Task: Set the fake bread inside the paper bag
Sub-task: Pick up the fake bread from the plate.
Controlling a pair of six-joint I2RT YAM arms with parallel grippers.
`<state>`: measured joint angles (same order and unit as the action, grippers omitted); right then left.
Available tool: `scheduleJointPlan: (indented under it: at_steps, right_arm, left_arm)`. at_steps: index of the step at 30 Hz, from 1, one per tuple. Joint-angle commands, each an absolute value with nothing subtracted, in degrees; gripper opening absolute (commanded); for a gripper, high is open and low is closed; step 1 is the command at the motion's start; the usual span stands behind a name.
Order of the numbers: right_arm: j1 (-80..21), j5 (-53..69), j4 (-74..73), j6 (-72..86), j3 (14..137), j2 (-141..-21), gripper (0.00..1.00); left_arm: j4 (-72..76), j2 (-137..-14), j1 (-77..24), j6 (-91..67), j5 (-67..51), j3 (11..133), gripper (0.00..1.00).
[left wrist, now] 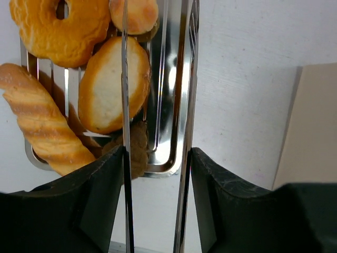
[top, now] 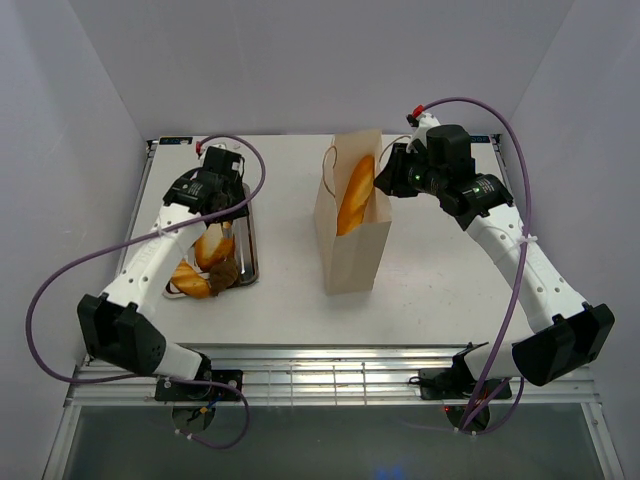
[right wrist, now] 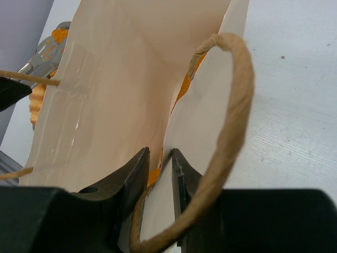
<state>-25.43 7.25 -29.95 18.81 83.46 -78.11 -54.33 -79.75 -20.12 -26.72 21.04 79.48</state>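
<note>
Left end effector (left wrist: 156, 151) grips a pair of silver tongs (left wrist: 125, 79): its two dark fingers press on the outside of the tong arms, which run forward between them with a gap left open. Beneath the tongs lies a shiny steel tray (left wrist: 168, 105) on the left side of the white bench (top: 450, 290). A darker brown piece (left wrist: 139, 150) sits at the near rim of the tray, just beside the left tong arm; whether the tongs touch it cannot be told. Past it an oval roll (left wrist: 108, 87) lies under that same arm, with a long ridged loaf (left wrist: 42, 121) to its left. Farther along the tray are a ring donut (left wrist: 58, 29) and another roll (left wrist: 139, 13), cut off by the picture's edge.

Right end effector (right wrist: 159, 156) is nearly closed, pinching the top edge of one wall of the paper bag (right wrist: 116, 79) between its fingers. A thick cord handle (right wrist: 237, 105) loops up and around just in front of the right finger. The bag stands upright near the middle of the bench, well apart from the tray, with its mouth open. Inside it a baguette (top: 356, 195) stands on end and leans, its upper end reaching up to the rim close to the right end effector. The rest of the fake bread is on the tray.
</note>
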Motion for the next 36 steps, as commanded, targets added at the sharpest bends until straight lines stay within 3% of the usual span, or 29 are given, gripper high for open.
scheduleJointPlan:
  at_steps: [1,15,36]
  right_arm:
    - [-25.7,7.0,-29.2,17.6,84.5,-77.4,0.30]
    - [-25.7,7.0,-29.1,17.5,84.6,-78.1,0.30]
    - [-25.8,7.9,-28.4,18.4,84.6,-78.3,0.30]
  left_arm:
    - [-50.3,-85.1,-18.1,-21.9,23.6,83.6,0.62]
    - [-46.9,-98.8,-16.6,-17.7,26.4,90.1,0.60]
    - [-47.1,-96.5,-17.7,-18.2,28.3,83.1,0.59]
